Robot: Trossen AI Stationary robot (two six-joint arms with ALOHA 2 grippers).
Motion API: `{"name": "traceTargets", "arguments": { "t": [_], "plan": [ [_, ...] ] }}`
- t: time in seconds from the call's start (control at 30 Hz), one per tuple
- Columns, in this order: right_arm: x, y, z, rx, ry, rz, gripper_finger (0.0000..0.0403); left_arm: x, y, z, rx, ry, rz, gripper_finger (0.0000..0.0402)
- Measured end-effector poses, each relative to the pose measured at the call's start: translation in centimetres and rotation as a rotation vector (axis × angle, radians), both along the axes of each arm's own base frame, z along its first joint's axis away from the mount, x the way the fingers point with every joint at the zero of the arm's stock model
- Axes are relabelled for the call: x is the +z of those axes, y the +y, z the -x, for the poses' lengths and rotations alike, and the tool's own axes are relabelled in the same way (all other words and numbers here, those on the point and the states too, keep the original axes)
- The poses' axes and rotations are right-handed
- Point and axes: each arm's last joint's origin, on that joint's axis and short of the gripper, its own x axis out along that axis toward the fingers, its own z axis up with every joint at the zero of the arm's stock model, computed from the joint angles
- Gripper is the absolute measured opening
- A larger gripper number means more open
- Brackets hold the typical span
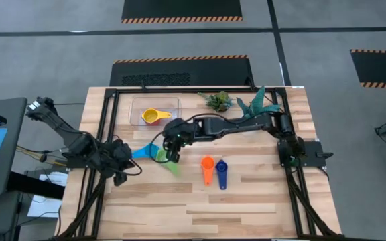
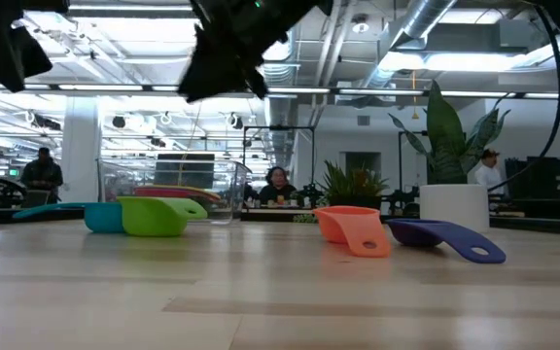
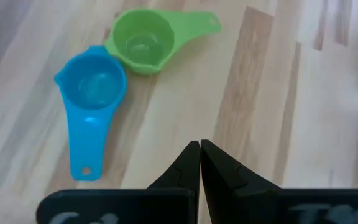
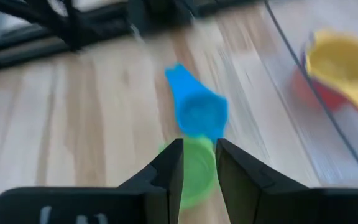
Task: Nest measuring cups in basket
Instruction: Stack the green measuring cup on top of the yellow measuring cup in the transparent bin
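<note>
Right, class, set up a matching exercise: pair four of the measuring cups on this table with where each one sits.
Cups:
1. yellow cup
2. green cup
3. orange cup
4. dark blue cup

Places:
A. on the table, between the green and dark blue cups
B. under the right claw, next to the light blue cup
C. inside the basket
D. on the table, just right of the orange cup

Pairs: 1-C, 2-B, 3-A, 4-D
</note>
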Motion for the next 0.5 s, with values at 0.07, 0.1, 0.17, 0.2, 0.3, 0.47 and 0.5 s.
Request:
{"name": "traceTargets", "arguments": {
  "t": [0.07, 0.1, 0.17, 0.2, 0.3, 0.47, 0.5],
  "plan": [
    [-0.5, -0.2, 0.4, -0.026, 0.063, -0.014, 0.0118, -0.2, -0.3, -0.5, -0.03, -0.017, -0.062, 0.0],
    [-0.7, -0.2, 0.7, -0.043, 0.103, -0.012, 0.0118, -0.4, -0.4, -0.8, -0.052, -0.024, -0.11, 0.0],
    [-0.8, -0.1, 1.7, -0.102, 0.192, 0.012, 0.0118, -0.9, -0.8, -1.6, -0.12, -0.026, -0.231, 0.0],
    [-0.5, 0.0, 2.5, -0.134, 0.235, 0.029, 0.0117, -1.1, -0.9, -1.9, -0.166, -0.016, -0.292, 0.0],
    [3.2, 0.4, 5.0, -0.208, 0.219, 0.075, 0.0117, -1.9, -1.0, -3.4, -0.221, 0.003, -0.395, 0.0],
    [7.8, 1.3, 9.0, -0.328, 0.186, 0.133, 0.0117, -2.7, 0.9, -6.7, -0.223, 0.017, -0.417, 0.0],
    [8.6, 1.5, 9.7, -0.35, 0.173, 0.136, 0.0117, -2.8, 1.4, -7.4, -0.234, 0.009, -0.391, 0.0]
  ]
}}
